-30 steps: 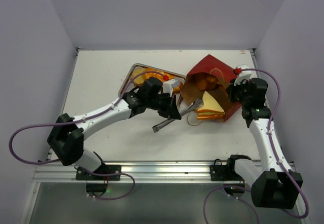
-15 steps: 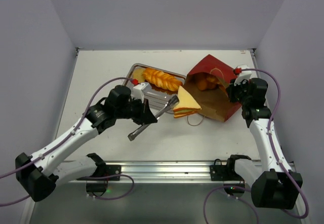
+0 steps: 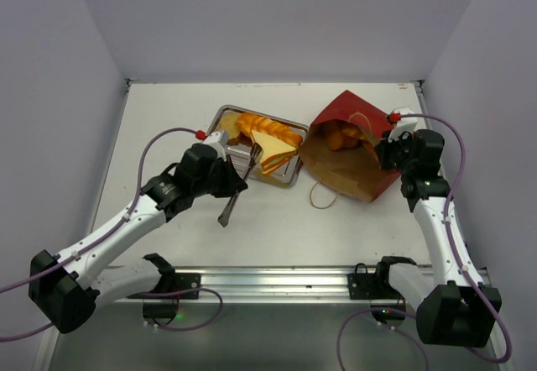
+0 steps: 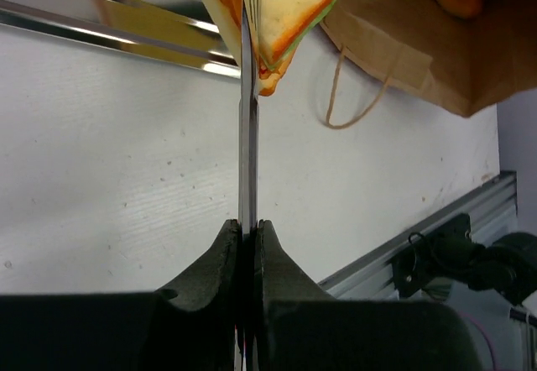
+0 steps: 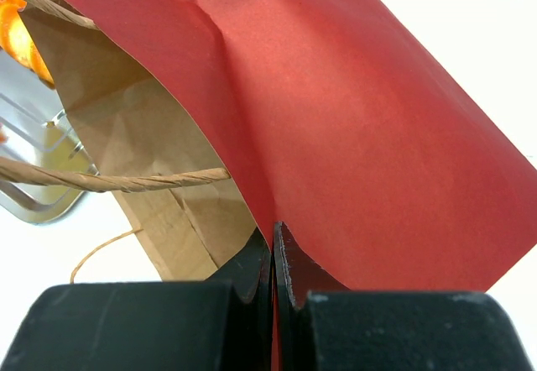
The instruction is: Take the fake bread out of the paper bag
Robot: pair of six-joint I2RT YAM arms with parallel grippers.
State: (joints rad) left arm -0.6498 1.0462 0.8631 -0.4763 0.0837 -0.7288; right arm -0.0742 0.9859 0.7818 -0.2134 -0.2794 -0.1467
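The red paper bag (image 3: 357, 107) lies on its side, its brown mouth facing left, with an orange bread piece (image 3: 340, 136) inside. My right gripper (image 3: 388, 148) is shut on the bag's right edge (image 5: 336, 111); the jaws pinch the paper. My left gripper (image 3: 230, 183) is shut on metal tongs (image 3: 239, 178), which pinch pale flat bread slices (image 3: 275, 147) over the metal tray (image 3: 289, 178). A golden braided loaf (image 3: 256, 125) lies in the tray. In the left wrist view the closed tongs (image 4: 247, 136) hold the slices (image 4: 289, 10) above the tray's edge (image 4: 101, 18).
The bag's string handle (image 3: 323, 195) lies on the table in front of its mouth. The table's metal rail (image 3: 268, 280) runs along the near edge. Grey walls stand close on the left, right and back.
My left arm has drawn back to the left, carrying the slices in the tongs from the bag's mouth to above the tray. The right arm and bag have not moved.
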